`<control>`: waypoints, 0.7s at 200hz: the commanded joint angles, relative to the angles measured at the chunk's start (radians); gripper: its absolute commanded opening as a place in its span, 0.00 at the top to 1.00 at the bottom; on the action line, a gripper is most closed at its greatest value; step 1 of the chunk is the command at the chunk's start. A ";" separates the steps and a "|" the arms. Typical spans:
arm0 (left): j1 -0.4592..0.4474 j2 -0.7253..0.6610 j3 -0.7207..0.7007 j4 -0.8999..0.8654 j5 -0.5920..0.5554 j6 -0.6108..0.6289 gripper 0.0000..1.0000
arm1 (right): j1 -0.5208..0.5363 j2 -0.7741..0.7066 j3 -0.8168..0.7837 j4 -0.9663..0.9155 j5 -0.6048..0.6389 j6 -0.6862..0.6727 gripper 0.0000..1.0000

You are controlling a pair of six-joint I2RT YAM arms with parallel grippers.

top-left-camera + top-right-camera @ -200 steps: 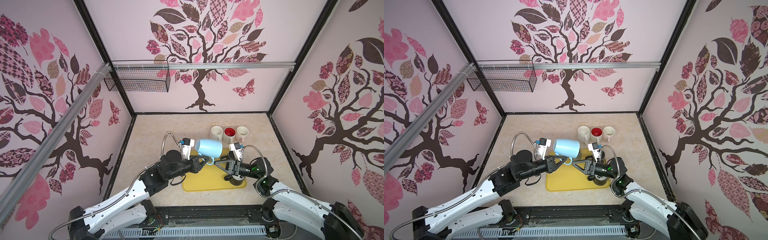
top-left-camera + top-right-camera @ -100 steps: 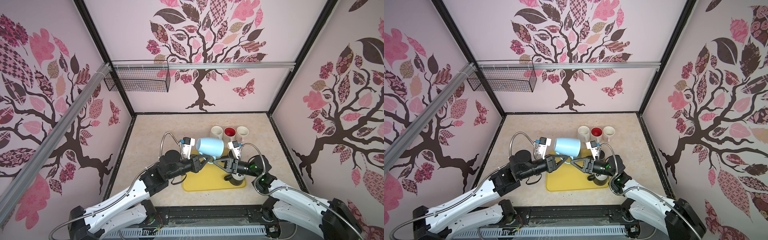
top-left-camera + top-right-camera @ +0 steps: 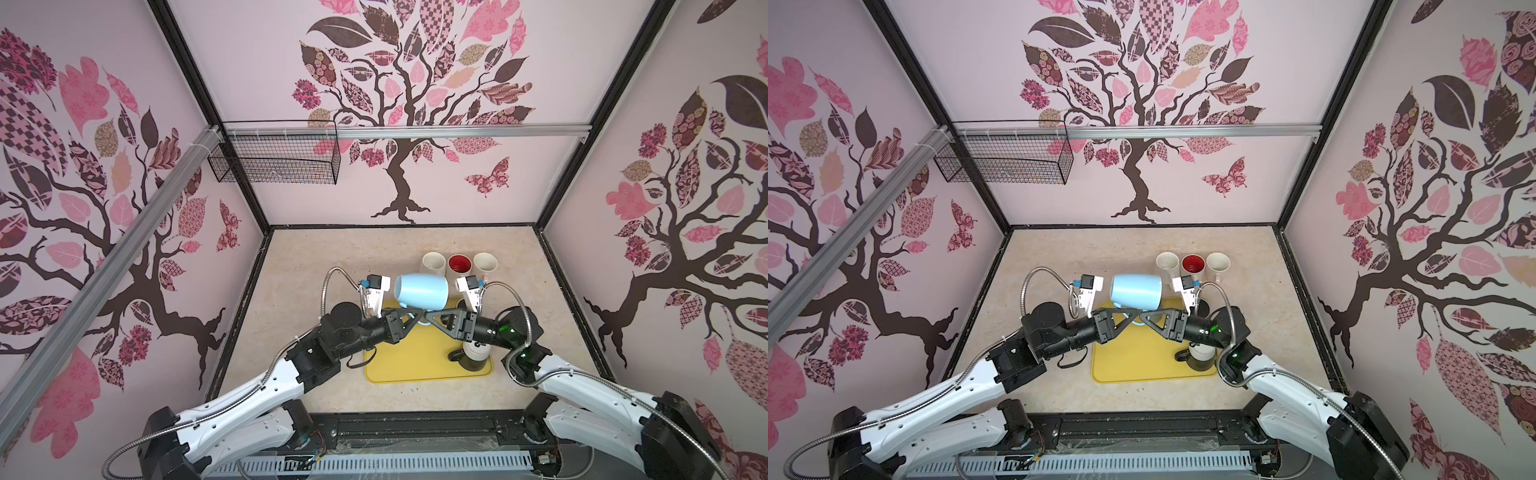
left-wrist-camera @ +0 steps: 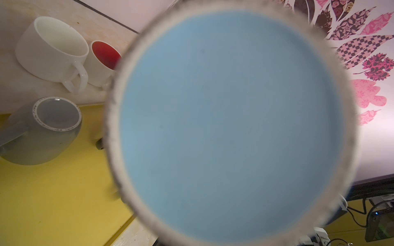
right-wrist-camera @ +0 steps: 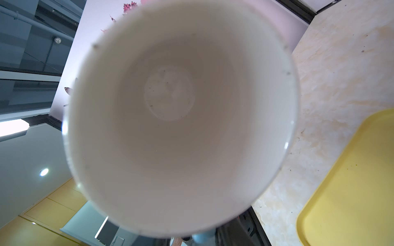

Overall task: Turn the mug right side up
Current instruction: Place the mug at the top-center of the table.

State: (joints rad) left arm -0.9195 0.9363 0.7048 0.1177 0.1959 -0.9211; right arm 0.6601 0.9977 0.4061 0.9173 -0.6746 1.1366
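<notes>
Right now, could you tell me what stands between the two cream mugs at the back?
A red-lined mug, upright and close to both; it shows in both top views.

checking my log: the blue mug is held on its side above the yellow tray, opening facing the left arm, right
Not quite. The blue mug is held on its side above the yellow tray, but its opening faces the right arm: the right wrist view looks into its white inside, and the left wrist view shows its blue base.

Tree-patterned pink walls [image 3: 266, 62] surround a beige tabletop [image 3: 332, 253].
</notes>
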 commanded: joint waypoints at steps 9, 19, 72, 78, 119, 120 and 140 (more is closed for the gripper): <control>0.001 -0.011 -0.032 0.109 0.010 -0.001 1.00 | 0.009 0.008 0.057 0.084 0.017 0.016 0.69; 0.002 -0.014 -0.036 0.112 0.010 -0.003 1.00 | 0.009 0.012 0.061 0.086 0.018 0.014 0.71; 0.001 -0.037 -0.061 0.093 -0.028 -0.003 1.00 | 0.008 0.033 0.095 0.089 0.026 0.011 1.00; 0.001 -0.043 -0.063 0.074 -0.039 0.002 1.00 | 0.008 0.033 0.099 0.085 0.028 0.010 1.00; 0.001 -0.092 -0.057 -0.091 -0.147 0.054 0.74 | 0.007 0.042 0.131 0.035 0.034 -0.011 1.00; 0.001 -0.093 -0.056 -0.098 -0.152 0.055 0.71 | 0.008 0.042 0.133 0.032 0.034 -0.012 1.00; 0.001 -0.129 -0.027 -0.252 -0.253 0.101 0.29 | 0.008 0.044 0.172 -0.066 0.046 -0.060 1.00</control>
State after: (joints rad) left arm -0.9234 0.8440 0.6704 0.0650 0.0860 -0.9108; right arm 0.6758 1.0470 0.4858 0.8619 -0.6678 1.1213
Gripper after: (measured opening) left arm 0.512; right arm 0.161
